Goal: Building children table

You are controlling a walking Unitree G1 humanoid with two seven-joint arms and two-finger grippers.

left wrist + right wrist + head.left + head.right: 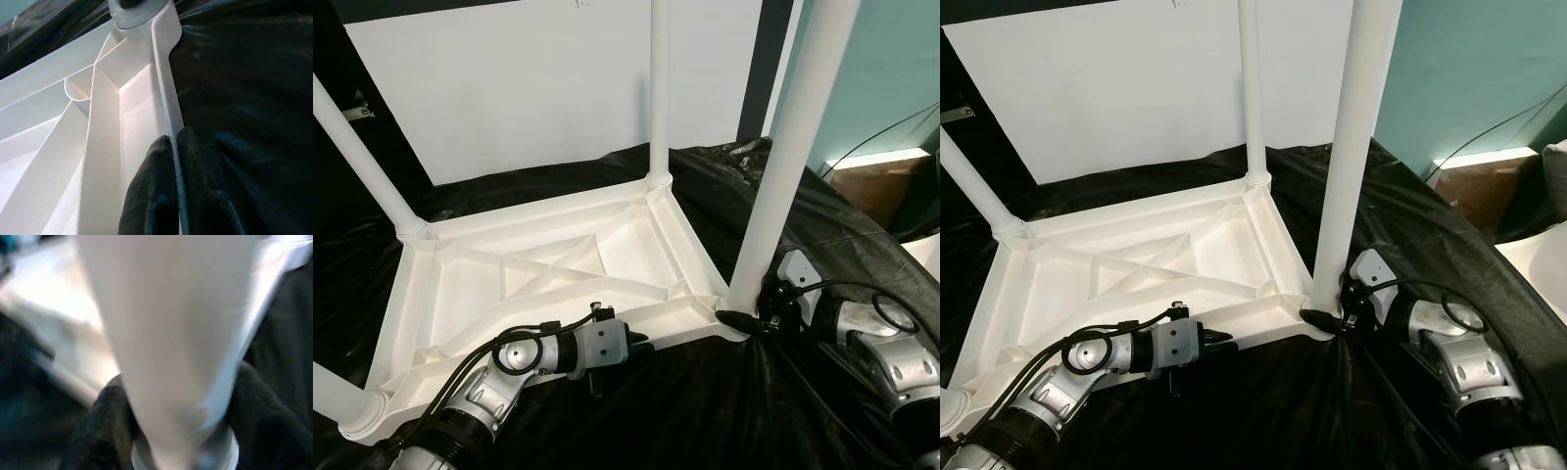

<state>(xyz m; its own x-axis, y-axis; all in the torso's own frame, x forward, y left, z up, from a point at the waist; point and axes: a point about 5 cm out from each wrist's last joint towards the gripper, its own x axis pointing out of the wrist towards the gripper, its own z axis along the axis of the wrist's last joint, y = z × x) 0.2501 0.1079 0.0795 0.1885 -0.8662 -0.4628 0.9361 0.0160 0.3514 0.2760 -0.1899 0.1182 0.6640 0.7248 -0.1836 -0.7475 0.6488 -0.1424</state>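
Four white plastic legs rise from the upturned white plastic tabletop (558, 284), whose ribbed underside faces us on the black plastic sheeting (705, 411) spread over the floor. We see the far-left white leg (362, 157) leaning toward ten o'clock, the far white leg (660, 88) standing straight at twelve o'clock, the near-right white leg (793, 147) at about two o'clock tilting slightly rightward, and the near-left white leg (333, 392) at eight o'clock, cut off by the frame edge.

Our left gripper (173, 196) sits at six o'clock on the tabletop's near rim; in the left wrist view its two black fingers (151, 191) are clenched on that thin rim, one inside the tray-like underside and one outside against the sheeting. Our right gripper (749, 321) is at four o'clock, at the corner socket where the near-right leg meets the tabletop. In the blurred right wrist view its dark fingers (105, 426) stand on either side of the leg's base, grasping it just above the socket collar.

Behind the table, a white board (538, 88) leans at twelve o'clock. A teal wall (891, 69) shows at two o'clock, with a brown cardboard box (871, 186) below it.
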